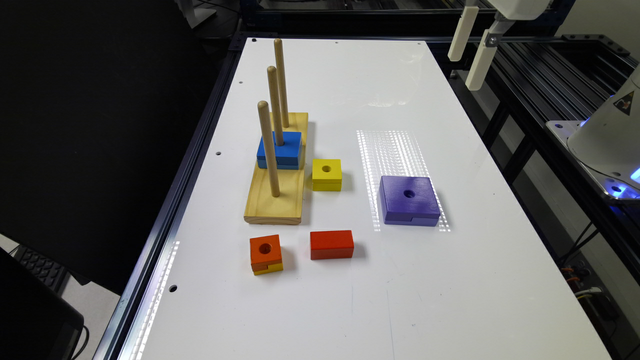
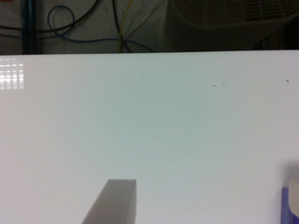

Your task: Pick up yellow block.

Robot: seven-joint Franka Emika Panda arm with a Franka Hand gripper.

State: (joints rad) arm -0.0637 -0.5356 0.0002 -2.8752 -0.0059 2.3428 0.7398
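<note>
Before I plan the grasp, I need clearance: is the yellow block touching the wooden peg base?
Apart. The exterior view shows a thin strip of white table between the yellow block and the wooden peg base.

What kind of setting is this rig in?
Likely a robotics lab bench: a white table on a black extruded-aluminium frame, loose cables behind, and a wooden peg board with coloured blocks.

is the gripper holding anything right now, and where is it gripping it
Nothing is held. The gripper hangs high above the far edge of the table, open and well away from the yellow block.
</note>
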